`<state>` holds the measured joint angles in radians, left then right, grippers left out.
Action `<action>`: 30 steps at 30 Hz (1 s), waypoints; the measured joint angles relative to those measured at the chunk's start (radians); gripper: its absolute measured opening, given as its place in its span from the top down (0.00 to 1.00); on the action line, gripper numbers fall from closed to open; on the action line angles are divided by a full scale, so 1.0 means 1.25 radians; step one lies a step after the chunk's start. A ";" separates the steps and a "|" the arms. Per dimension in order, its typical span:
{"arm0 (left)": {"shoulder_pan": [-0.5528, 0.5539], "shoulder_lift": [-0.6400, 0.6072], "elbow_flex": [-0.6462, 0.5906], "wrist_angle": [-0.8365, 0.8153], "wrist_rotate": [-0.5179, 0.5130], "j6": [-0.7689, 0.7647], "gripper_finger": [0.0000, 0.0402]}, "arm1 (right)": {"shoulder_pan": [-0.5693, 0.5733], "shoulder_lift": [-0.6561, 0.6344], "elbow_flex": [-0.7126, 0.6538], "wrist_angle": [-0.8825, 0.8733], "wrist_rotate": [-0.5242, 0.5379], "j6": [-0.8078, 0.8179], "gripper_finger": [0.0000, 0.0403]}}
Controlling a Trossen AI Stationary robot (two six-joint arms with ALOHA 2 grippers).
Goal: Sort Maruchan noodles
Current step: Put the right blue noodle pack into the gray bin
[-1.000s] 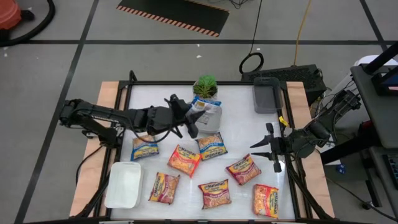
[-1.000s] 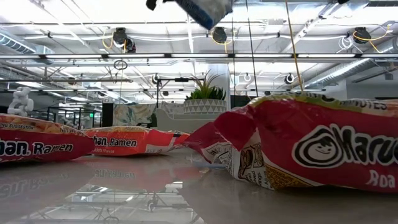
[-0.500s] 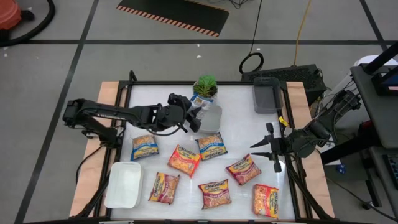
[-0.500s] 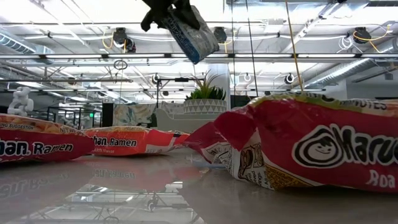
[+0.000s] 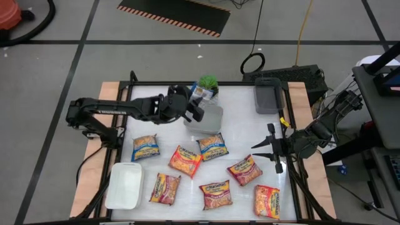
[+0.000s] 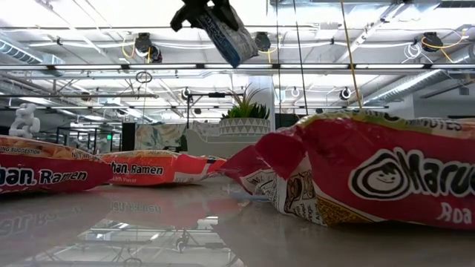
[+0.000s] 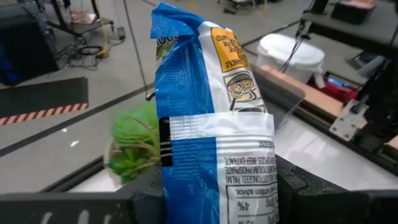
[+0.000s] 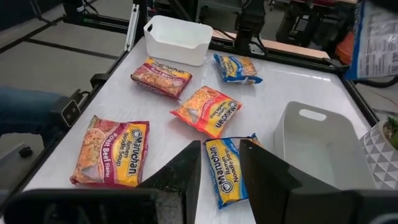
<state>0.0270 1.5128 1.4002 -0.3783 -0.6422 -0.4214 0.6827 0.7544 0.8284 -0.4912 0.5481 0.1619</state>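
Observation:
A blue-white Maruchan packet [image 7: 211, 93] is held high above the table by my left gripper [image 5: 190, 111], which is shut on it near the potted plant [image 5: 208, 83] at the far edge. The low view shows this packet [image 6: 226, 33] slanting down from that gripper [image 6: 194, 9]. Several other packets lie flat on the near half of the table: blue ones [image 5: 145, 148] [image 5: 212, 146], orange ones [image 5: 185, 160] [image 5: 215, 194], red ones [image 5: 244, 170]. My right gripper [image 5: 257, 145] waits open above the table's right side, holding nothing [image 8: 221, 146]. My left gripper pinches the blue-white packet between its two fingers at the end nearest the wrist [image 7: 217, 186]. The fingers [image 7: 298, 193] come nearly level from the table's left side. The packet juts out past them with its seamed back toward the wrist camera, tilted, clear of the table.
A pale open tray [image 5: 206, 120] sits just below and beside the held packet. A grey tray [image 5: 267, 97] stands at the far right and a white tray [image 5: 125, 185] at the near left. Wooden strips [image 5: 109, 94] edge the table's left and right sides.
My left gripper has carried the blue-white packet from over the pale tray toward the table's far edge, close to the plant, and has tipped up nearer to level. The packet has stayed in the hold and clear of the table.

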 joint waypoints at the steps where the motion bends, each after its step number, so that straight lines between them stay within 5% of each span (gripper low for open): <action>1: 0.004 0.003 0.020 -0.020 0.000 -0.002 0.65 | 0.000 0.000 0.000 0.000 0.001 -0.006 0.75; 10: 0.047 0.069 0.151 -0.191 -0.014 -0.006 0.65 | 0.000 0.000 0.000 0.003 0.001 -0.032 0.75; 30: 0.045 0.244 0.155 -0.368 -0.001 -0.221 0.65 | 0.000 0.000 0.000 0.006 0.001 -0.035 0.75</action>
<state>0.0832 1.8179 1.5944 -0.8387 -0.6439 -0.6973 0.6827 0.7544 0.8284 -0.4841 0.5495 0.1177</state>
